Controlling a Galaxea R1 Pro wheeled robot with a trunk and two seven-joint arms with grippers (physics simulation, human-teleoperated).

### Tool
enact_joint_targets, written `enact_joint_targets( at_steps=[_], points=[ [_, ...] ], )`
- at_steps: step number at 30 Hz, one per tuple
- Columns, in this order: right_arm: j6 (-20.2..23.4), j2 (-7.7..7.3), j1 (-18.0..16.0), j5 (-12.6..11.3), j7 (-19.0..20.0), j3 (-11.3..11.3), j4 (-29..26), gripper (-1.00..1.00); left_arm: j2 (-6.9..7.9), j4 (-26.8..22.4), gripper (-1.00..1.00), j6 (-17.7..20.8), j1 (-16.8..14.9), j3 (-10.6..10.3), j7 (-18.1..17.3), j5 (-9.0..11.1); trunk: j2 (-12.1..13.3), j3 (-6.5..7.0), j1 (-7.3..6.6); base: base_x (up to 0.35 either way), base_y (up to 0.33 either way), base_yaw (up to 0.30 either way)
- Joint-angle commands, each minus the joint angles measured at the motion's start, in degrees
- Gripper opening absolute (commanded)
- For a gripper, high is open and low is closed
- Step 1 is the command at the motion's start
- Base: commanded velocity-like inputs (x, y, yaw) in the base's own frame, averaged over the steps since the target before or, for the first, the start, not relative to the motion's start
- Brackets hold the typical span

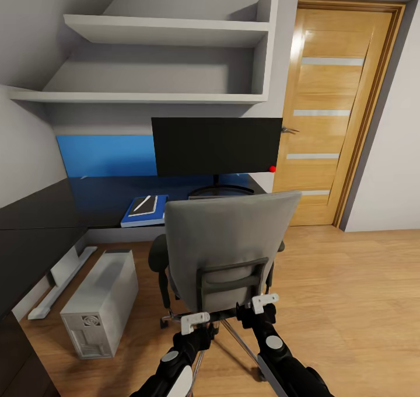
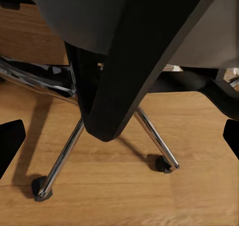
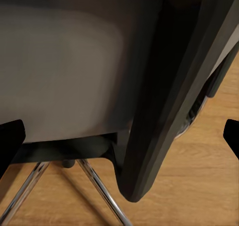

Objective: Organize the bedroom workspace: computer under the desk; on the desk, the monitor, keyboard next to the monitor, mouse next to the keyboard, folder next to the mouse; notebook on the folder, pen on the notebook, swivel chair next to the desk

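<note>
The grey swivel chair stands with its back to me, in front of the black desk. On the desk stands the monitor. Left of it lies the blue folder, with the notebook and the white pen on top. The grey computer sits on the floor by the desk. My left gripper and right gripper are both open at the chair's lower back. A bar of its black frame lies between each pair of fingers. The keyboard and mouse are out of view.
A wooden door is at the right, with open wood floor before it. White shelves hang above the desk and a blue panel runs along the wall. A white desk leg lies low at the left. The chair's chrome legs spread over the floor.
</note>
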Motion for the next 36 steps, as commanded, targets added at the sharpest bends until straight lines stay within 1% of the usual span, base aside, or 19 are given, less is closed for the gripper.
enact_joint_targets(
  at_steps=[1, 5, 10, 23, 30, 36],
  points=[
    [0.33, -0.06, 0.01, -0.28, -0.46, 0.26, -0.1, 1.0, 0.03, -0.08, 1.0, 0.15, -0.04, -0.19, 0.4, 0.4, -0.03, -0.06, -0.01, 0.0, 0.0, 0.0],
    [0.38, -0.19, 0.88, -0.19, -0.44, 0.24, -0.36, 1.0, 0.1, 0.11, 1.0, 0.16, -0.13, -0.2, 0.31, 0.4, -0.03, -0.06, -0.01, 0.0, 0.0, 0.0],
    [0.41, -0.62, 1.77, -0.14, -0.43, 0.37, -0.61, 1.0, 0.26, 0.62, 1.0, 0.12, -1.31, -0.05, 0.29, 0.31, -0.03, -0.06, -0.01, 0.0, 0.0, 0.0],
    [0.42, -0.84, 2.17, -0.2, -0.45, 0.56, -0.72, 1.0, 0.69, 0.92, 1.0, -0.28, -2.24, 0.33, 1.08, -0.04, -0.03, -0.06, -0.01, 0.0, 0.0, 0.0],
    [0.42, -0.85, 2.19, -0.21, -0.45, 0.57, -0.73, 1.0, 0.8, 0.96, 1.0, -0.36, -2.46, 1.95, 1.26, -0.2, -0.03, -0.06, -0.01, 0.0, 0.0, 0.0],
    [0.42, -0.83, 2.2, -0.21, -0.43, 0.58, -0.73, 1.0, 0.87, 0.97, 1.0, -1.55, -2.5, 2.51, 1.23, -0.27, -0.03, -0.06, -0.01, 0.0, 0.0, 0.0]
  ],
)
